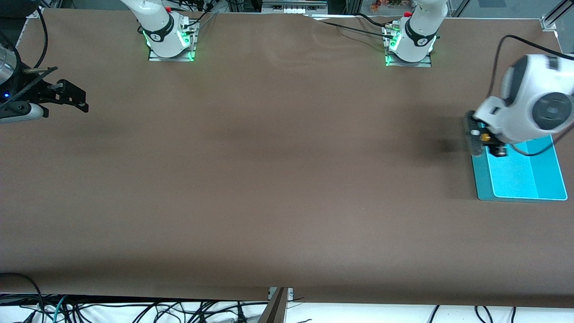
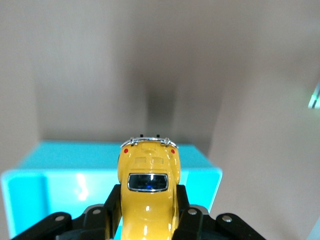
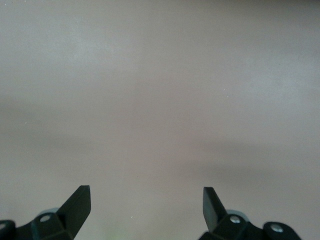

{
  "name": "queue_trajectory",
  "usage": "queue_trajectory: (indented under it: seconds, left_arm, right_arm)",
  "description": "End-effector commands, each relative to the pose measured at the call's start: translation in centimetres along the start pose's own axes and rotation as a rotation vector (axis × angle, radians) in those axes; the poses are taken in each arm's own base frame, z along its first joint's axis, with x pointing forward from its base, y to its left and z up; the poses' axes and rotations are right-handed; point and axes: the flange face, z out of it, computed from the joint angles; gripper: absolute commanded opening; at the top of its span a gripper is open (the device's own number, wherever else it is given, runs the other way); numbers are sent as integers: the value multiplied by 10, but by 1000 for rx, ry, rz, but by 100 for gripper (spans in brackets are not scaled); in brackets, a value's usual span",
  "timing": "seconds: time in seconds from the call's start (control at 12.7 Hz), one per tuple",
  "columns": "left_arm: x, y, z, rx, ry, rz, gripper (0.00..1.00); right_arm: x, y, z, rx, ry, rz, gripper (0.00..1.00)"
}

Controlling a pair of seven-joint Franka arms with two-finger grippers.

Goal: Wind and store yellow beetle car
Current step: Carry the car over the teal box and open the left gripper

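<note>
Storage step in hand: the left gripper point(image 2: 148, 220) is clamped on the yellow beetle car point(image 2: 148, 187), held over the edge of the turquoise tray point(image 1: 524, 179). Next move, by judgement: lower into the tray, then release. The right gripper point(image 3: 146, 205) waits, fingers spread and empty, over the tabletop point(image 1: 269, 179), well apart from the tray.

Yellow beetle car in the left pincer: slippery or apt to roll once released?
The small glossy yellow beetle-shaped toy car looks rigid; its rounded shiny body may slip. Held over the turquoise plastic tray, it probably rolls on its wheels.
</note>
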Motion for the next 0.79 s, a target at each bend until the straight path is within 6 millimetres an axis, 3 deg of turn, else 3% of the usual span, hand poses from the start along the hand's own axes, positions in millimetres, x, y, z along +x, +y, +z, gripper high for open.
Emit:
queue_trajectory:
  seconds: [0.0, 0.08, 0.24, 0.31, 0.55, 0.63, 0.71]
  left_arm:
    - [-100, -29, 67, -60, 145, 49, 20]
    - [-108, -36, 96, -69, 157, 65, 20]
    - [-109, -50, 133, -23, 90, 122, 20]
    - [-123, -48, 150, -35, 93, 111, 20]
    - [-137, -56, 201, 43, 116, 119, 24]
    - [-134, -58, 205, 51, 112, 128, 30]
    - [-134, -57, 204, 51, 110, 128, 72]
  right_arm:
    - [0, 1, -7, -9, -6, 11, 100]
    - [0, 1, -7, -9, -6, 11, 100]
    - [0, 1, -7, -9, -5, 11, 100]
    - [0, 0, -7, -9, -5, 10, 100]
    - [0, 1, -7, -9, -6, 11, 100]
    - [0, 1, -7, -9, -6, 11, 100]
    - [0, 1, -7, -9, -6, 11, 100]
